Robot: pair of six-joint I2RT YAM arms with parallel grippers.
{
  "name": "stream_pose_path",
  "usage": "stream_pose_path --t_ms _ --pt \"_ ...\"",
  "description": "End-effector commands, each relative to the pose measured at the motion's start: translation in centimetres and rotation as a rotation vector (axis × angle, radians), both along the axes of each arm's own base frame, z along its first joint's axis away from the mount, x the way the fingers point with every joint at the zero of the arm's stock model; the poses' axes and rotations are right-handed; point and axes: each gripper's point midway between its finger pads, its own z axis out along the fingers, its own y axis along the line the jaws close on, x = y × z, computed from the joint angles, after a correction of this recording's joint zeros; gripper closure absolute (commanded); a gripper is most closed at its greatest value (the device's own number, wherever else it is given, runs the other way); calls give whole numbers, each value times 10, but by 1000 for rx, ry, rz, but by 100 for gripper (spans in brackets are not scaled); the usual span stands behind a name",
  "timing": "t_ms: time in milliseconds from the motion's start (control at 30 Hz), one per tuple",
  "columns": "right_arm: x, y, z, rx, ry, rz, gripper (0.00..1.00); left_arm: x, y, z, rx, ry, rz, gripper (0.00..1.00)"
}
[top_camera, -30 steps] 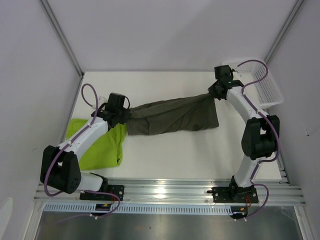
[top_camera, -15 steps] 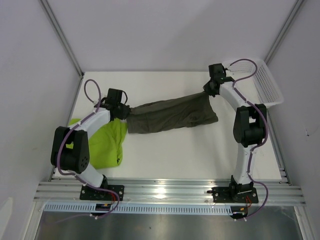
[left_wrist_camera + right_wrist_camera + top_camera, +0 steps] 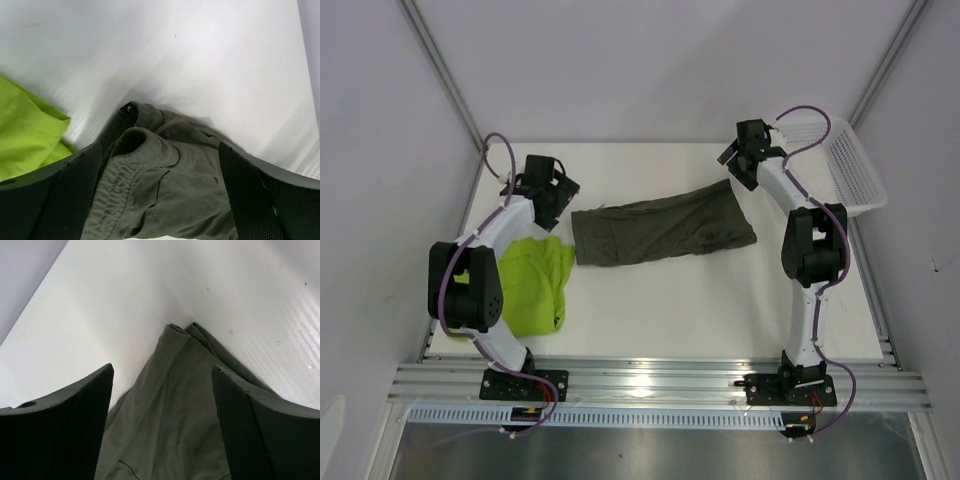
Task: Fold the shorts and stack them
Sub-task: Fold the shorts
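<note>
The dark olive-grey shorts (image 3: 660,226) lie stretched across the middle of the table, loose of both grippers. The lime green shorts (image 3: 535,282) lie bunched at the left, near the left arm. My left gripper (image 3: 560,193) is open just past the olive pair's left end; in its wrist view the waistband end (image 3: 160,180) lies below, between the wide-spread pads (image 3: 60,195). My right gripper (image 3: 732,158) is open above the olive pair's far right corner (image 3: 175,405), with that corner showing between its pads (image 3: 65,425). A strip of the lime shorts (image 3: 27,130) shows at the left of the left wrist view.
A white mesh basket (image 3: 850,165) sits at the table's back right corner, beside the right arm. White walls enclose the table on three sides. The rail (image 3: 650,385) with both arm bases runs along the near edge.
Both grippers have opened and let go of the olive-grey shorts, which dropped flat onto the table. Both grippers moved back toward the far wall, off the cloth's ends.
</note>
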Motion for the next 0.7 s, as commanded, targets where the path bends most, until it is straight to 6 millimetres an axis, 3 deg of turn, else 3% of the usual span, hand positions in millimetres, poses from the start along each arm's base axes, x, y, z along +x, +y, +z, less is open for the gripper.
stream_pose_path --t_ms 0,100,133,167,200,267,300,333,400,433,500,533,667 --pt "-3 -7 47 -45 -91 53 22 -1 15 34 98 -56 -38 1" --pt "-17 4 47 -35 -129 164 39 -1 17 54 151 -114 -98 1" --pt "-21 13 47 -11 -139 216 53 -2 16 58 156 -126 -114 1" --pt "-26 18 37 4 -132 248 61 -3 15 67 173 -152 -152 1" --pt "-29 26 35 24 -126 280 77 -5 8 69 155 -161 -188 1" --pt "-39 50 27 94 -98 376 88 -11 -5 78 145 -206 -277 2" --pt "-42 60 21 110 -86 398 100 -12 -19 86 115 -244 -330 3" --pt "-49 79 20 141 -89 458 100 -17 -24 83 122 -253 -369 3" --pt "-55 97 16 165 -116 502 100 -29 -47 91 104 -302 -453 3" --pt "-56 111 18 177 -144 535 100 -37 -56 80 80 -304 -491 3" --pt "-62 127 13 205 -131 572 100 -46 -78 84 36 -352 -555 3" --pt "-65 140 8 224 -124 593 100 -53 -86 73 9 -339 -577 3" --pt "-78 179 -6 264 -115 676 100 -67 -125 65 -26 -368 -683 5"
